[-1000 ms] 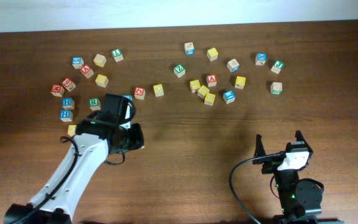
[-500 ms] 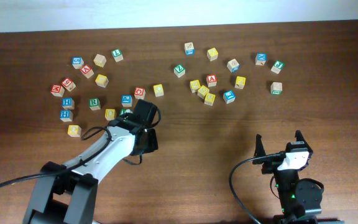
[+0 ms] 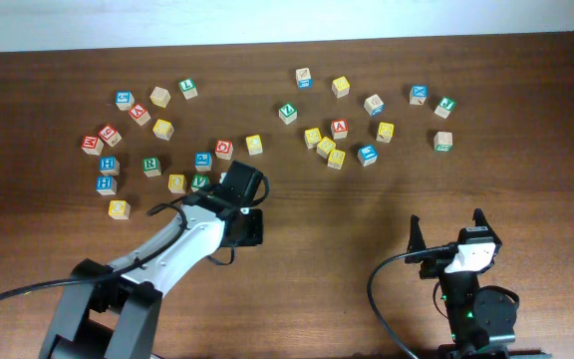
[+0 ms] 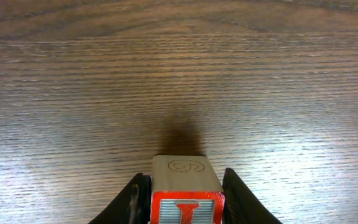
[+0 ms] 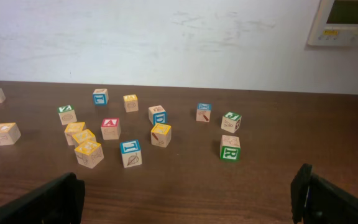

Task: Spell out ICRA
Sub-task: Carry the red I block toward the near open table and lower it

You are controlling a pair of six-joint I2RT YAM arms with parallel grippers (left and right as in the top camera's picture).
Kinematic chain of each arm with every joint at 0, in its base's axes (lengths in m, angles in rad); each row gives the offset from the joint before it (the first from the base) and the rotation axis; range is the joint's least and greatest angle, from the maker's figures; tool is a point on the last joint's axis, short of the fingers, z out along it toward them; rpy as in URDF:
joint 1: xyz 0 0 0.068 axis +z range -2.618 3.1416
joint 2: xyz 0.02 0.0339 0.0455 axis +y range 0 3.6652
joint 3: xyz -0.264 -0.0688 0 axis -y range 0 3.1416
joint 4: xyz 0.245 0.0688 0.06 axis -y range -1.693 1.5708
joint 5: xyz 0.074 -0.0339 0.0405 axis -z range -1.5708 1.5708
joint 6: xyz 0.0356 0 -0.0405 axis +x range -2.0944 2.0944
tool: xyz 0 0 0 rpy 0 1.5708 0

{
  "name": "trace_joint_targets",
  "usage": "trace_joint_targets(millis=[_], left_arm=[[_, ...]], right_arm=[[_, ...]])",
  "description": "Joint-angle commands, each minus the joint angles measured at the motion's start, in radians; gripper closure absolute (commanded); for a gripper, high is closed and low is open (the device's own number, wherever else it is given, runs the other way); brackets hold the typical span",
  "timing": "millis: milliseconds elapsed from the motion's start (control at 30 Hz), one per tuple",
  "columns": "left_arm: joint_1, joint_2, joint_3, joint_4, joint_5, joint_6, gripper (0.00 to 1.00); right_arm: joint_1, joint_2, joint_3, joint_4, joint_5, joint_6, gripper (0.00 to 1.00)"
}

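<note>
Two arms reach over a wooden table (image 3: 317,259). The left gripper (image 4: 186,186) pinches the red I cube (image 4: 185,210) between its fingers, at a bare stretch of wood just below the scattered cubes. The right gripper (image 3: 447,227) is spread wide near the front edge, holding nothing. The red A cube (image 3: 340,127) sits among yellow cubes (image 3: 325,147) on the right. A green R cube (image 5: 230,149) stands apart, further right. Which yellow cube bears C cannot be told.
</note>
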Motion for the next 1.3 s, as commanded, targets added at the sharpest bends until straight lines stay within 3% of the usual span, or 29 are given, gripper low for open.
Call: trace_joint_targets(millis=[0, 267, 967, 1067, 1167, 1267], left_arm=[[-0.004, 0.008, -0.008, 0.005, -0.016, 0.022, 0.71], [-0.004, 0.008, -0.008, 0.030, 0.037, -0.114, 0.73], [-0.003, 0.008, -0.008, 0.055, -0.042, -0.053, 0.72], [-0.003, 0.008, -0.008, 0.054, -0.039, -0.053, 0.64], [-0.003, 0.007, 0.000, 0.050, -0.038, -0.053, 0.39], [-0.003, 0.005, 0.061, 0.000, -0.039, -0.052, 0.27]], right_arm=[[-0.006, -0.006, -0.005, -0.006, -0.002, -0.003, 0.02], [-0.006, -0.006, -0.005, -0.005, -0.002, -0.003, 0.02], [-0.006, -0.006, -0.005, -0.006, -0.002, -0.003, 0.02], [-0.006, -0.006, -0.005, -0.005, -0.002, -0.003, 0.02], [-0.006, -0.006, -0.005, -0.006, -0.002, -0.003, 0.02], [-0.006, -0.006, -0.005, -0.006, -0.002, -0.003, 0.02]])
